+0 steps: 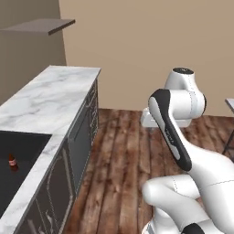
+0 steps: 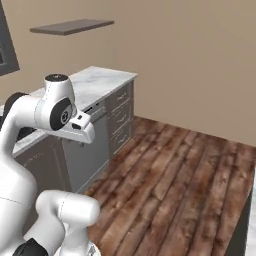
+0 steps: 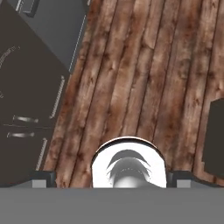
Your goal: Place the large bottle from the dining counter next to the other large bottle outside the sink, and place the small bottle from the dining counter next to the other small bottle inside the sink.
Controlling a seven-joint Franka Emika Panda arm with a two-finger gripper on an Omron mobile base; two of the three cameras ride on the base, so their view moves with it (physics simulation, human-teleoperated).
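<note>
A small brown bottle (image 1: 12,162) stands upright in the dark sink (image 1: 27,141), which is set into the marble counter (image 1: 50,96) at the lower left. My gripper (image 3: 111,180) is open and holds nothing. Its two dark fingertips (image 3: 43,179) stand wide apart over the wood floor. The arm is folded back, with its wrist (image 1: 153,118) well to the right of the counter and far from the sink. The large bottles and the dining counter's small bottle are out of view.
Dark cabinet and drawer fronts (image 3: 30,100) run along the counter's side. A wall shelf (image 2: 72,26) hangs above the counter's far end. Wood floor (image 2: 170,175) stretches open to the right. A grey corner (image 1: 230,103) shows at the right edge.
</note>
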